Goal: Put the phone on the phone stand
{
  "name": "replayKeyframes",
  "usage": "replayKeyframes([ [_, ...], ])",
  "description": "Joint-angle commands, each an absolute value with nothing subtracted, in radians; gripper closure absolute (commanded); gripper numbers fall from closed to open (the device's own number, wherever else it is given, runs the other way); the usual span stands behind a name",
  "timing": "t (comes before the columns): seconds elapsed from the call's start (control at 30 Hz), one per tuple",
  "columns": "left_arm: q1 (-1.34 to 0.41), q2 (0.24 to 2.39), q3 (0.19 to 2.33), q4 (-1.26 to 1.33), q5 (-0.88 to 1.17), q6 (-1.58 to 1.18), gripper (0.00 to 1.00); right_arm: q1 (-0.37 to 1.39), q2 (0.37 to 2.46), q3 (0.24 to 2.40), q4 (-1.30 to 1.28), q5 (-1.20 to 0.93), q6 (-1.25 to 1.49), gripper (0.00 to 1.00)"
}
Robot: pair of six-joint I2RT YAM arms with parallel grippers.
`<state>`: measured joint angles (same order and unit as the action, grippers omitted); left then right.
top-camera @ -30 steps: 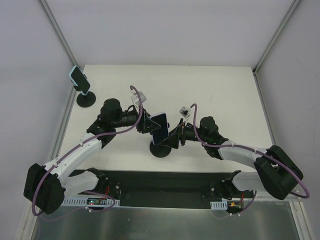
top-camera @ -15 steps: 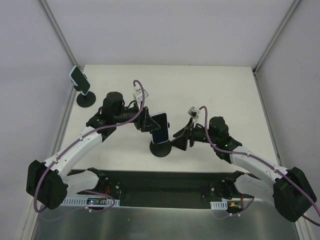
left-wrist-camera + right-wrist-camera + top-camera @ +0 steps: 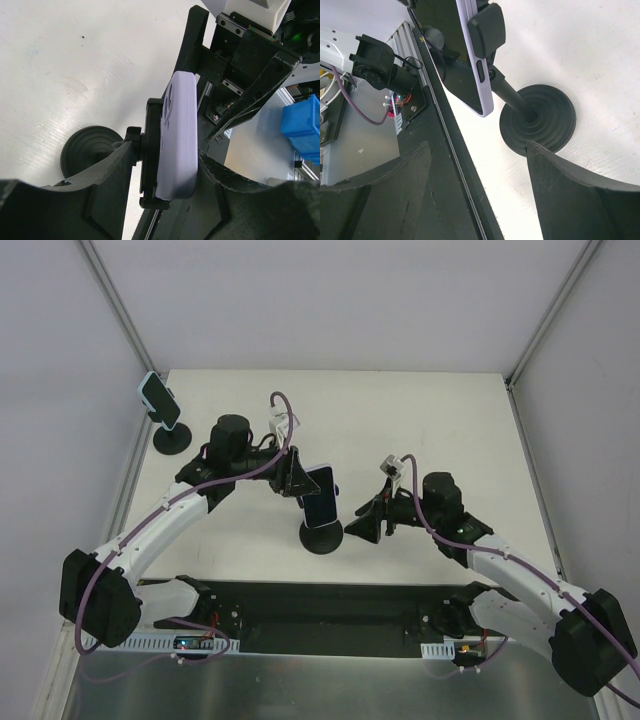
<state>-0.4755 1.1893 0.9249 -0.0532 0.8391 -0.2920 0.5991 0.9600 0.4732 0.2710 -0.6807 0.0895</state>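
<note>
A lavender phone (image 3: pixel 321 498) with a dark screen sits in the cradle of a black phone stand (image 3: pixel 322 538) at the table's near middle. My left gripper (image 3: pixel 299 480) is shut on the phone and cradle. In the left wrist view, one finger presses the cradle's back and the other presses the phone (image 3: pixel 180 125); the stand base (image 3: pixel 90 148) is below. My right gripper (image 3: pixel 364 524) is open and empty, just right of the stand. In the right wrist view (image 3: pixel 477 150) it faces the phone (image 3: pixel 476 75) and the stand base (image 3: pixel 538 125).
A second stand (image 3: pixel 172 437) holding a teal-edged phone (image 3: pixel 159 400) stands at the far left edge. A black mounting plate (image 3: pixel 320 605) runs along the near edge. A blue bin (image 3: pixel 302 125) lies beyond the table. Frame posts stand at the back corners.
My right gripper has drawn back to the right, away from the stand. My left arm shifted slightly and still grips the phone, which stays on the stand.
</note>
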Motion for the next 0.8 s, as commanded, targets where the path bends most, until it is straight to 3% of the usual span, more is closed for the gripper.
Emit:
replayKeyframes([
  [0.0, -0.456, 1.200, 0.965, -0.092, 0.896, -0.285, 0.58, 0.591, 0.940, 0.528, 0.252, -0.687, 0.049, 0.22],
  [0.1, -0.453, 1.198, 0.963, -0.098, 0.902, -0.270, 0.64, 0.591, 0.977, 0.520, 0.308, -0.724, 0.081, 0.21],
  [0.33, -0.445, 1.210, 0.969, -0.104, 0.904, -0.270, 0.91, 0.610, 1.052, 0.548, 0.388, -0.733, 0.113, 0.21],
  [0.47, -0.443, 1.200, 0.973, -0.109, 0.904, -0.275, 0.97, 0.653, 1.117, 0.537, 0.478, -0.709, 0.162, 0.18],
  [0.77, -0.445, 1.126, 0.891, -0.051, 0.829, -0.308, 1.00, 0.726, 1.196, 0.310, 1.047, -0.384, 0.560, 0.14],
])
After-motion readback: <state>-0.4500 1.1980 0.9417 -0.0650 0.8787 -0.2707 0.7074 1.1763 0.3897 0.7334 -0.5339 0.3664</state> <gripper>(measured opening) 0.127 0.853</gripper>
